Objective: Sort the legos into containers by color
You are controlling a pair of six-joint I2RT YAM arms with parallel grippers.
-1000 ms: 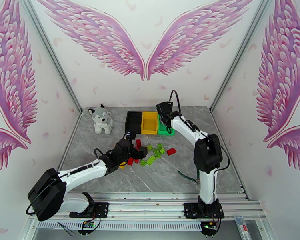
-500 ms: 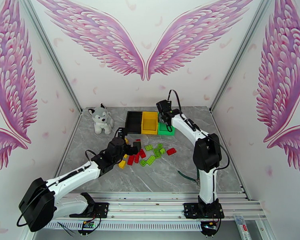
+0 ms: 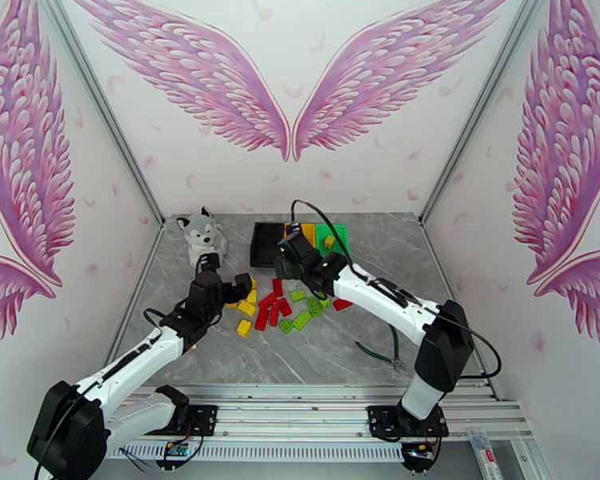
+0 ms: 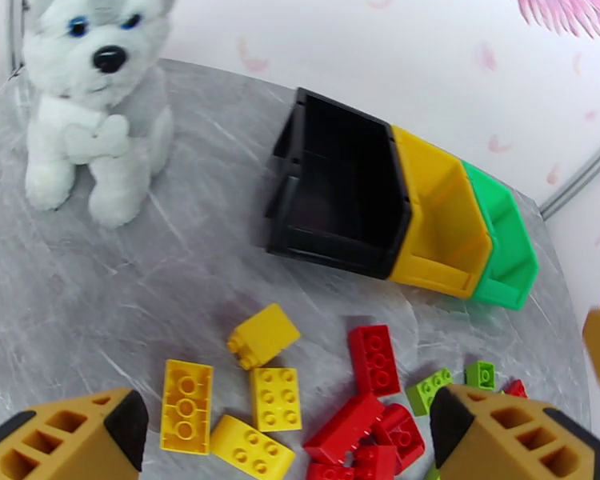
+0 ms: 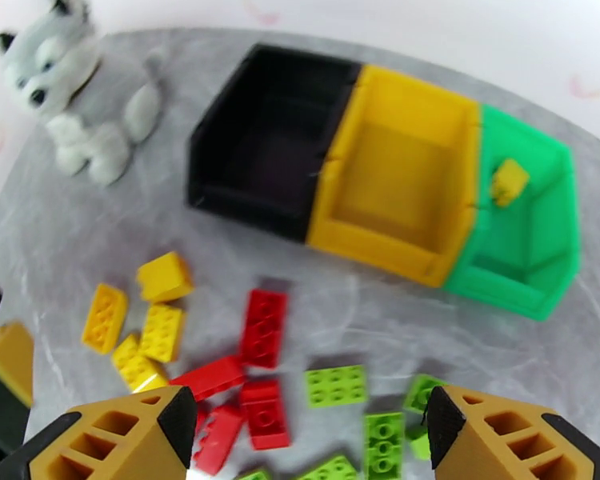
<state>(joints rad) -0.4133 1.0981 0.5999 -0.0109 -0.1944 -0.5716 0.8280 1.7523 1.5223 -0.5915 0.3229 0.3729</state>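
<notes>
Grey husky [image 4: 92, 98], seemingly plush, near bins [image 4: 436, 270]

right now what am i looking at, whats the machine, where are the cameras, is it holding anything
Two robot arms stand at the near edge of a table. One picture looks down from above and behind them; the other two come from a camera on each wrist, with that arm's tan fingers at the bottom. Red, yellow and green legos lie loose, a husky sits back left, and a black bin, yellow bin and green bin stand in a row. One yellow brick lies in the green bin. The left gripper and right gripper are open, holding nothing.
</notes>
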